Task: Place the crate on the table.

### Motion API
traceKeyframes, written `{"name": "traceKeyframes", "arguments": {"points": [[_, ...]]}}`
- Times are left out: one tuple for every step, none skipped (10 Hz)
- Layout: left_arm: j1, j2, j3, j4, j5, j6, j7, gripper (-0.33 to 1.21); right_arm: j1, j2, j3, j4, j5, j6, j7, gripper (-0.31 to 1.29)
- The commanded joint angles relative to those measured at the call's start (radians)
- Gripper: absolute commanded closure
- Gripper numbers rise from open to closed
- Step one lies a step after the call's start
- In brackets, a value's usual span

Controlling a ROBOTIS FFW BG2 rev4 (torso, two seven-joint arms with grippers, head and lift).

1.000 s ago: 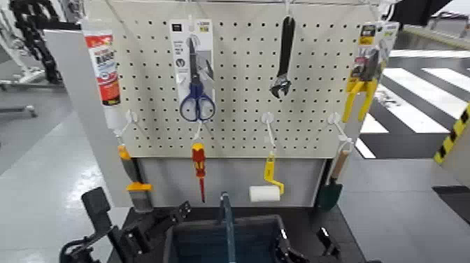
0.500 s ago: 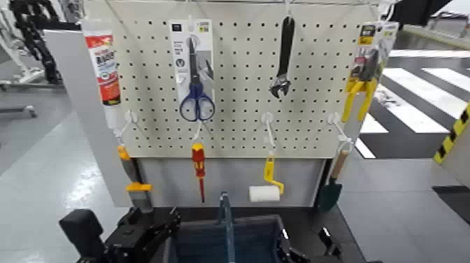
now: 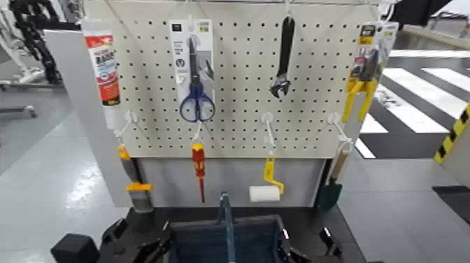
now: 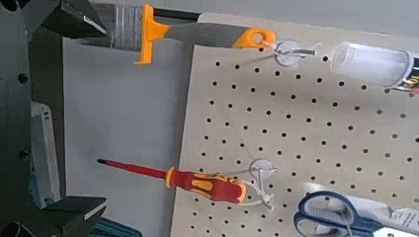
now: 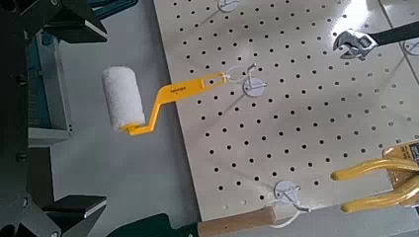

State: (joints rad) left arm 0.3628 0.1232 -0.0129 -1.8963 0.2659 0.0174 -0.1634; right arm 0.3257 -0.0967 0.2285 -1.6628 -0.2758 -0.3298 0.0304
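Note:
The dark navy crate (image 3: 203, 241) with its thin upright blue handle (image 3: 225, 213) sits on the black table (image 3: 315, 220) at the bottom centre of the head view, below the pegboard. My left gripper (image 3: 143, 248) is low at the crate's left side. In the left wrist view (image 4: 69, 114) its fingers (image 4: 74, 18) are spread wide, with the crate's edge (image 4: 44, 148) between them. My right gripper (image 3: 308, 253) is at the crate's right side. In the right wrist view (image 5: 64, 114) it is open too, with the crate wall (image 5: 49, 94) between its fingers (image 5: 79, 22).
A beige pegboard (image 3: 238, 105) on a grey panel (image 3: 231, 183) stands just behind the crate. It holds scissors (image 3: 196, 77), a wrench (image 3: 283, 59), a red screwdriver (image 3: 198, 168), a yellow roller (image 3: 266, 190), a scraper (image 3: 133, 183) and pliers (image 3: 362, 77). Grey floor lies on both sides.
My left arm has turned and shifted a little, low beside the crate's left wall. The crate and the right gripper have stayed put.

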Motion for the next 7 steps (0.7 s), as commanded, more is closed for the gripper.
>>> {"name": "traceKeyframes", "arguments": {"points": [[0.028,0.000,-0.013,0.017,-0.088,-0.093,0.036,0.10,0.003,0.000,-0.001,-0.002,0.001,0.002,0.000,0.14],[0.039,0.000,-0.021,0.017,-0.103,-0.122,0.067,0.10,0.003,0.000,-0.001,-0.002,0.001,0.002,0.000,0.14],[0.044,0.003,-0.022,0.022,-0.108,-0.139,0.082,0.10,0.003,0.002,-0.001,-0.003,0.001,0.002,0.000,0.14],[0.050,0.004,-0.029,0.022,-0.120,-0.159,0.107,0.10,0.004,0.000,-0.001,-0.003,0.001,0.002,-0.001,0.14],[0.061,0.004,-0.038,0.025,-0.123,-0.183,0.145,0.10,0.004,0.002,-0.001,-0.003,0.001,0.002,-0.001,0.14],[0.067,0.004,-0.044,0.028,-0.122,-0.195,0.169,0.10,0.004,0.002,-0.001,-0.005,0.003,0.003,-0.001,0.14],[0.067,0.004,-0.044,0.028,-0.122,-0.195,0.171,0.10,0.004,0.002,-0.003,-0.006,0.003,0.003,-0.001,0.14]]}}
